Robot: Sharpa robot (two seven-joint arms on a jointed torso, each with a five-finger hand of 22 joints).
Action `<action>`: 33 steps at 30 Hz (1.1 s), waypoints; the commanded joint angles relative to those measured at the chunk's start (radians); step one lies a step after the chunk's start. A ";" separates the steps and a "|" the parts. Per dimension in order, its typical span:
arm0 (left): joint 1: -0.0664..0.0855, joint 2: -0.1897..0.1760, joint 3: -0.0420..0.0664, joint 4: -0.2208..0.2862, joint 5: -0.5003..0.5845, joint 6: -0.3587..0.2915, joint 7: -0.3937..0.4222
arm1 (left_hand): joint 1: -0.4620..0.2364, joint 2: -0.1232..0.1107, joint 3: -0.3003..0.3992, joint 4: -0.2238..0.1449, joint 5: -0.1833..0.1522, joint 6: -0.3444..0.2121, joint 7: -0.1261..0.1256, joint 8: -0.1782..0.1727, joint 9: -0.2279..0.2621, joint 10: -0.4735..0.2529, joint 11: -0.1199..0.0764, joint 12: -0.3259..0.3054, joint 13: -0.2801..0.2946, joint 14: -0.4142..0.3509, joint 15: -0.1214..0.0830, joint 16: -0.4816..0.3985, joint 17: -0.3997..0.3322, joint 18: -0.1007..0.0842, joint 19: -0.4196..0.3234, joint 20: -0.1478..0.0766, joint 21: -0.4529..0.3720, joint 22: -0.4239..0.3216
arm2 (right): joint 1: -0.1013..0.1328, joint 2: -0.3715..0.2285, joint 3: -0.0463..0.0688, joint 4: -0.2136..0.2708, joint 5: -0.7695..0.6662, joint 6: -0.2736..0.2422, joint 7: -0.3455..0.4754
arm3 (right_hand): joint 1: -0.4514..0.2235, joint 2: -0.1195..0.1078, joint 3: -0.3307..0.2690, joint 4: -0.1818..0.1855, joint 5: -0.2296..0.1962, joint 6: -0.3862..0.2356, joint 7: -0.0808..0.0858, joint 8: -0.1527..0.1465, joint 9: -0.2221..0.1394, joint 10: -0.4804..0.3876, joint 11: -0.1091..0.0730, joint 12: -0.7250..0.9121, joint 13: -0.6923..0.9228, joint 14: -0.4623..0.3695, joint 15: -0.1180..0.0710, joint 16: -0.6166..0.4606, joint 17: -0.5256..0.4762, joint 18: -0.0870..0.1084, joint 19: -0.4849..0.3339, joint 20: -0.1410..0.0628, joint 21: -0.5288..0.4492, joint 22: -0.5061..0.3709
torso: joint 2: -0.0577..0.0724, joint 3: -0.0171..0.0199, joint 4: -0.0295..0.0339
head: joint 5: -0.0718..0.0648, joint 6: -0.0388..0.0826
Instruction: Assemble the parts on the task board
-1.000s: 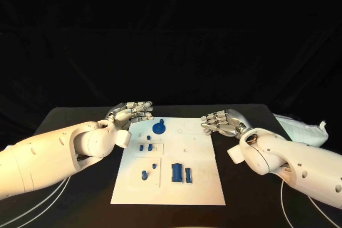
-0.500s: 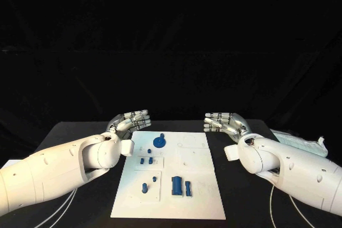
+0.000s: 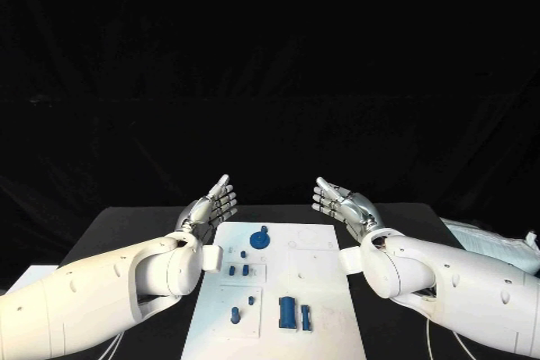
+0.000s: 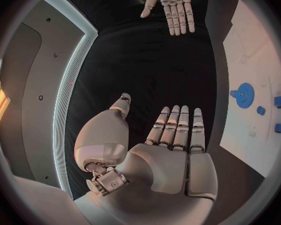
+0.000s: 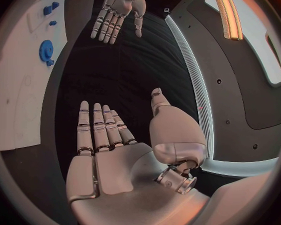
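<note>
The white task board point(image 3: 303, 274) lies in the middle of the black table. On it sit a blue gear-like part point(image 3: 260, 239), two small blue blocks point(image 3: 236, 270), a small blue peg point(image 3: 236, 315) and two upright blue bars point(image 3: 293, 313). My left hand point(image 3: 209, 203) is raised above the board's far left corner, fingers straight and apart, holding nothing. My right hand point(image 3: 342, 205) is raised above the far right corner, also flat and empty. The left wrist view has the left hand point(image 4: 165, 150) flat, the gear point(image 4: 243, 94) and the right hand point(image 4: 172, 5) opposite.
A white crumpled cloth or bag point(image 3: 495, 247) lies at the table's right edge. A pale sheet point(image 3: 28, 276) shows at the left edge. Black curtain fills the background.
Both hands have uncurled from loosely bent to flat, fingers extended. The head camera has tilted, so the whole scene sits lower in the picture.
</note>
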 commanded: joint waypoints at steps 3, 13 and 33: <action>-0.011 0.001 0.011 0.052 -0.110 -0.218 0.071 | -0.259 0.006 -0.058 -0.005 -0.011 -0.187 -0.058 -0.010 -0.006 -0.196 -0.053 -0.026 -0.005 -0.170 -0.037 -0.046 -0.026 -0.034 -0.140 -0.049 -0.007 -0.084 | 0.036 -0.005 -0.043 0.047 0.171 -0.186 0.133 | -0.288 -0.003 0.000 -0.009 -0.013 -0.179 -0.101 -0.007 -0.010 -0.202 -0.042 -0.007 -0.004 -0.209 -0.011 -0.008 -0.009 -0.115 -0.178 -0.106 -0.046 -0.054 | 0.001 0.0059 0.0075 | 0.000 0.005; -0.017 0.001 0.017 0.080 -0.137 -0.280 0.086 | -0.415 0.006 -0.157 -0.005 -0.011 -0.299 -0.058 -0.010 -0.006 -0.313 -0.053 -0.026 -0.005 -0.273 -0.037 -0.127 -0.026 -0.111 -0.224 -0.133 -0.007 -0.133 | 0.050 -0.006 -0.062 0.064 0.199 -0.216 0.152 | -0.460 -0.003 0.000 -0.009 -0.013 -0.286 -0.101 -0.007 -0.010 -0.324 -0.042 -0.007 -0.004 -0.333 -0.011 -0.008 -0.009 -0.115 -0.285 -0.106 -0.124 -0.147 | 0.001 0.0059 0.0075 | 0.000 0.005; -0.017 0.001 0.017 0.080 -0.137 -0.280 0.086 | -0.573 0.006 -0.157 -0.005 -0.011 -0.412 -0.058 -0.010 -0.006 -0.433 -0.053 -0.026 -0.005 -0.376 -0.037 -0.127 -0.026 -0.111 -0.308 -0.133 -0.007 -0.225 | 0.050 -0.006 -0.062 0.064 0.199 -0.216 0.152 | -0.638 -0.003 0.000 -0.009 -0.013 -0.395 -0.101 -0.007 -0.010 -0.448 -0.042 -0.007 -0.004 -0.462 -0.011 -0.008 -0.009 -0.115 -0.393 -0.106 -0.124 -0.147 | 0.001 0.0059 0.0075 | 0.000 0.005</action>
